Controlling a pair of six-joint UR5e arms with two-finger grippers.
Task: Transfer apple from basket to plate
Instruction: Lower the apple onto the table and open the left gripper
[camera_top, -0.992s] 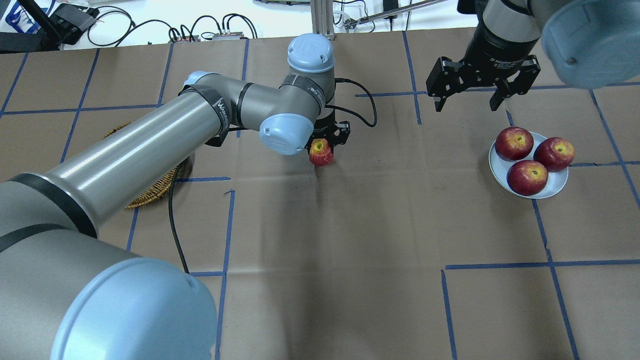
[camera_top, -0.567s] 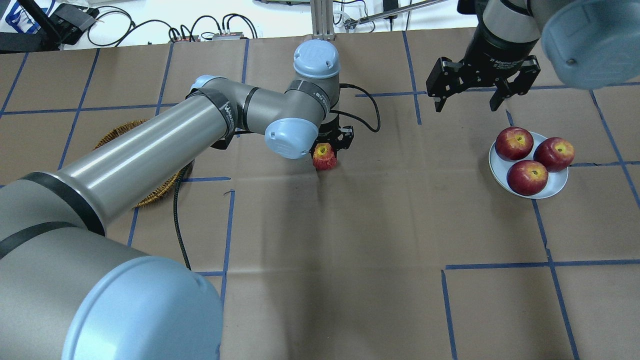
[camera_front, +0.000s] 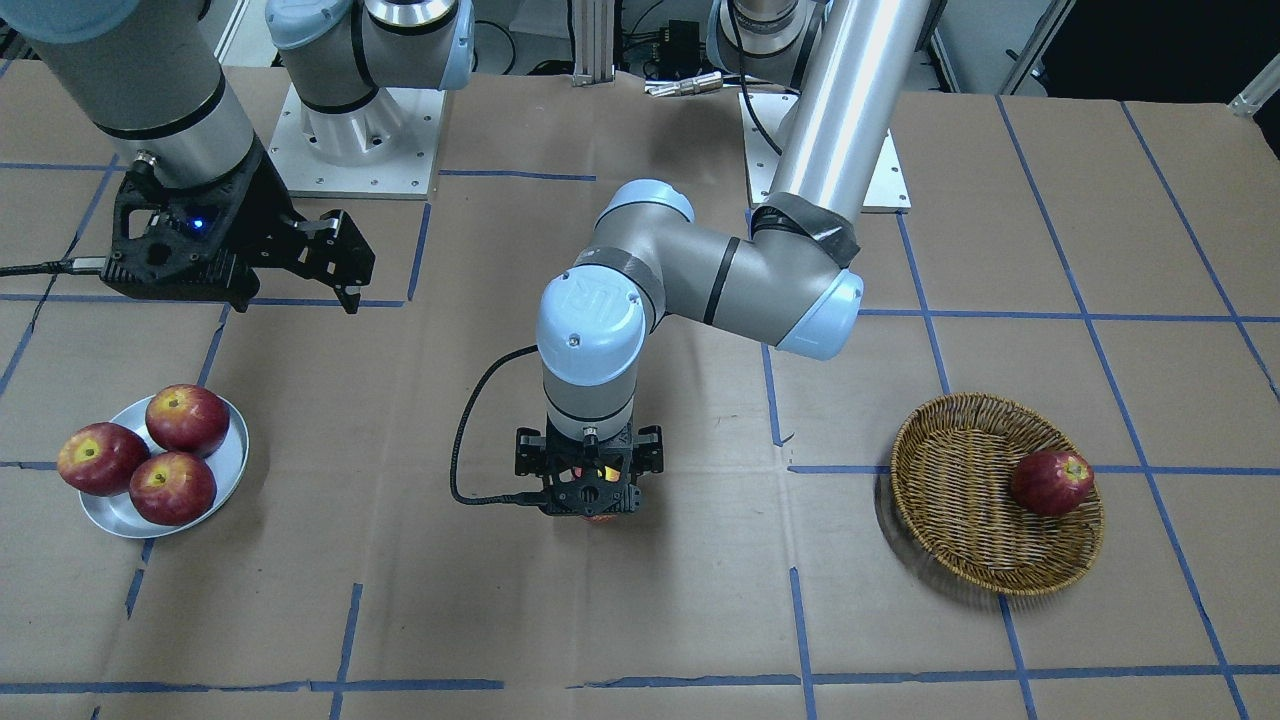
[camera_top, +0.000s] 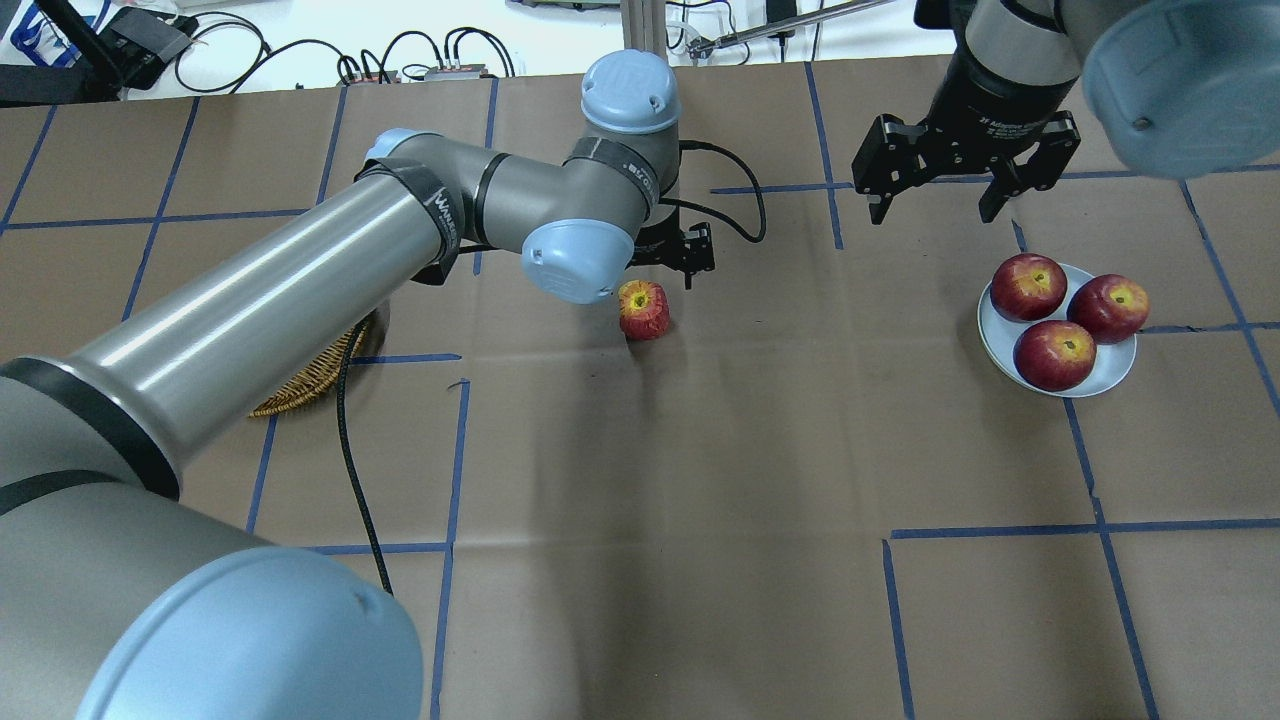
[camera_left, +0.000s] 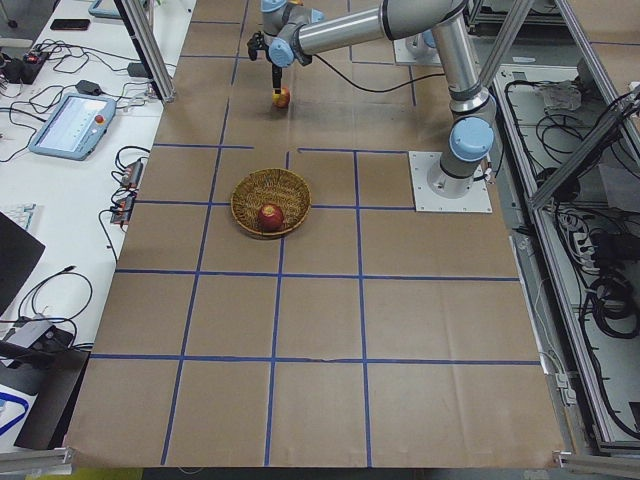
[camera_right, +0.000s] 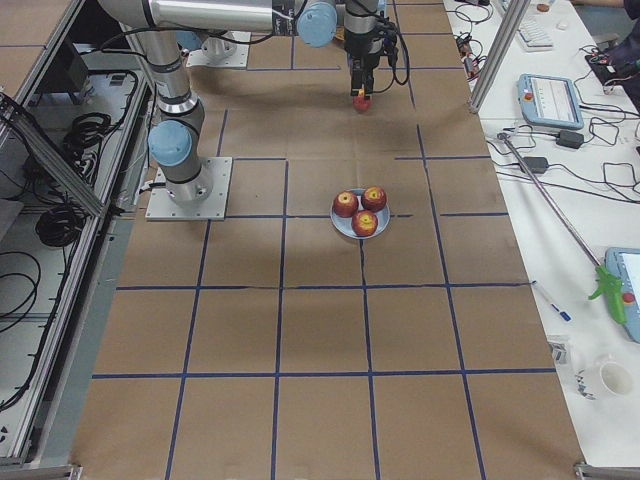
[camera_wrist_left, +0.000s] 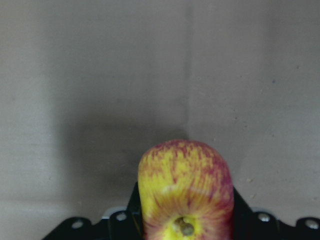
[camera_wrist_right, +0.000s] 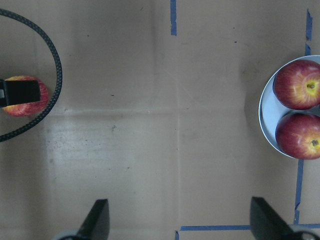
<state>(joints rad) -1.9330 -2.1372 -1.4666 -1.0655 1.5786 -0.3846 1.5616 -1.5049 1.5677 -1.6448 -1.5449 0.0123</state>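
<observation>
Left claw (camera_front: 590, 487) is hovering spread open over the apple (camera_top: 642, 309) sitting mid-surface (camera_top: 700, 480). Right claw (camera_top: 935, 208) is hanging open. Three apples on plate (camera_top: 1110, 375), one in basket (camera_front: 960, 500) (five total).

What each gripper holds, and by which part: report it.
Right gripper: nothing, fingers open. Left gripper: nothing; its fingers are open above the apple, which sits on the table.

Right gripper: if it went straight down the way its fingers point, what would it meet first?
Bare table, as far as the views show. The right gripper hangs open; its wrist view shows only brown paper between the fingers, with the plate off to one side and the apple far off the other.
</observation>
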